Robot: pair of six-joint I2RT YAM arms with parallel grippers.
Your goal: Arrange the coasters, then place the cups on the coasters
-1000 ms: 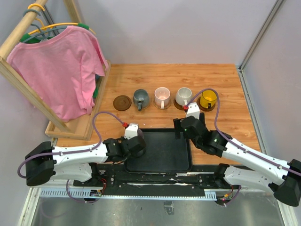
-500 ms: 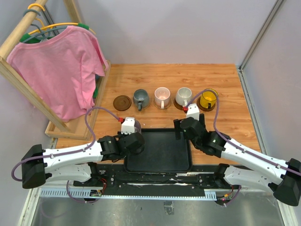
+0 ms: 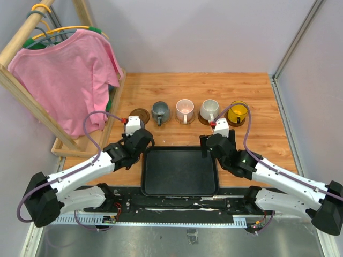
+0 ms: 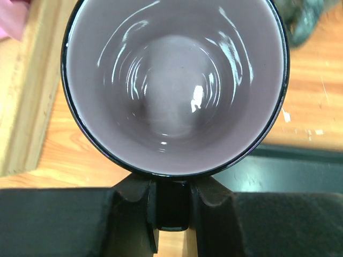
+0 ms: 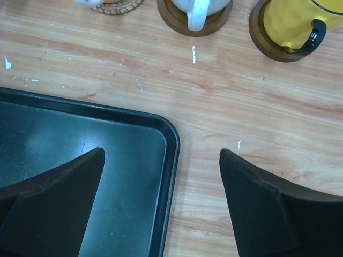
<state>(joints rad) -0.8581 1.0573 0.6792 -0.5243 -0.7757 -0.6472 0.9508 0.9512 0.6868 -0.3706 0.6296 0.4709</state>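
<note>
The left pincer point(image 4: 172, 201) is closed narrow on the handle of the mauve mug point(image 4: 174, 80), which is upright above the bench point(image 3: 193, 85) by the far left corner of the black tray point(image 3: 179, 171); whether it touches the wood is hard to tell. Just beyond lies a bare dark brown coaster point(image 3: 142, 112). The grey-blue mug point(image 3: 160, 112), pale pink mug point(image 3: 185, 110), off-white mug point(image 3: 209, 109) and yellow mug point(image 3: 238, 112) stand in a row on the other coasters point(image 5: 256, 32). The right pincer point(image 5: 162, 158) gapes wide, holding nothing, above the tray's far right corner
</note>
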